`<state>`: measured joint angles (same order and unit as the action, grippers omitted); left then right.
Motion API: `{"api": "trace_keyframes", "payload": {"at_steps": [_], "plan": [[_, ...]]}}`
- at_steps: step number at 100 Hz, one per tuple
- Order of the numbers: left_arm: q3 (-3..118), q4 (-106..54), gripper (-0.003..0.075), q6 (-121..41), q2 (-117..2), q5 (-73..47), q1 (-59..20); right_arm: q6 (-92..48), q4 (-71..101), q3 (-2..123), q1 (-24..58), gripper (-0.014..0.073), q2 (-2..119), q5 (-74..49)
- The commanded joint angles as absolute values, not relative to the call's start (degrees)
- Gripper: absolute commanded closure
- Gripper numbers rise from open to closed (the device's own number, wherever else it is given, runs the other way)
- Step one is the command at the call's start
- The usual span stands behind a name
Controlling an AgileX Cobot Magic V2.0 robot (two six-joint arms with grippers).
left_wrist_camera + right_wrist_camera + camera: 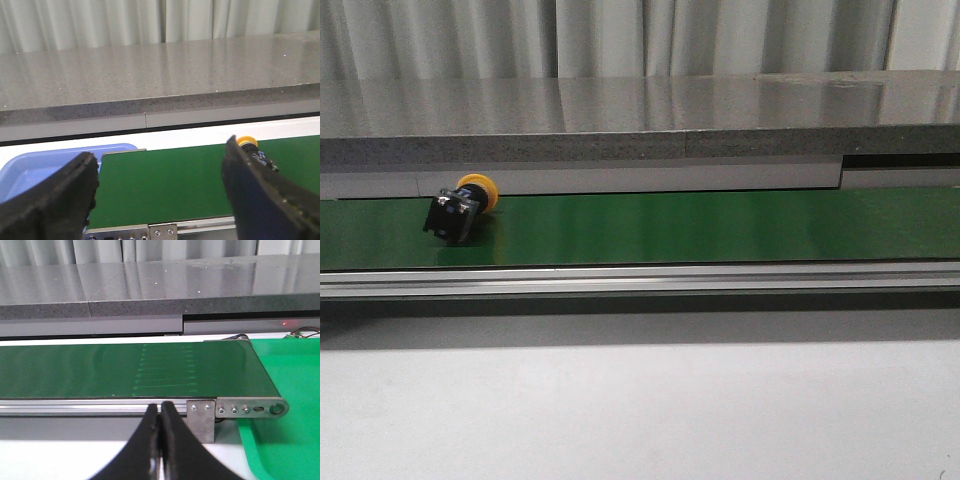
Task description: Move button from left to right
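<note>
The button (461, 208), a yellow-orange cap on a black boxy body, lies tipped on the green belt (720, 226) toward its left end. In the left wrist view the button (248, 143) shows just behind one black finger, partly hidden by it. My left gripper (160, 172) is open, its fingers wide apart over the belt's (165, 180) left end, nothing between them. My right gripper (160, 412) is shut and empty, in front of the belt's (100, 370) right end. Neither gripper appears in the front view.
A blue tray (45, 165) sits at the belt's left end. A green tray (290, 390) lies at the belt's right end. An aluminium rail (640, 278) runs along the belt's near side, and a grey stone shelf (640, 120) runs behind it.
</note>
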<state>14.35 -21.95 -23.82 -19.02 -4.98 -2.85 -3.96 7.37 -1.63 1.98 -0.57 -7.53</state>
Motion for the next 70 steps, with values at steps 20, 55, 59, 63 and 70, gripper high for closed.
{"api": "trace_keyframes", "payload": {"at_steps": [20,55,59,63,70], "plan": [[15.85,-22.66,0.0384,-23.72,-19.42,0.00,-3.39,-4.17,6.90,-0.72,1.75,0.0661,-1.73,-2.56],[15.85,-22.66,0.0741,-23.72,-19.42,0.00,-3.39,-4.17,6.90,-0.72,1.75,0.0661,-1.73,-2.56],[15.85,-22.66,0.0741,-23.72,-19.42,0.00,-3.39,-4.17,6.90,-0.72,1.75,0.0661,-1.73,-2.56],[15.85,-22.66,0.0741,-23.72,-19.42,0.00,-3.39,-4.17,6.90,-0.72,1.75,0.0661,-1.73,-2.56],[15.85,-22.66,0.0741,-23.72,-19.42,0.00,-3.39,-4.17,6.90,-0.72,1.75,0.0661,-1.73,-2.56]]}}
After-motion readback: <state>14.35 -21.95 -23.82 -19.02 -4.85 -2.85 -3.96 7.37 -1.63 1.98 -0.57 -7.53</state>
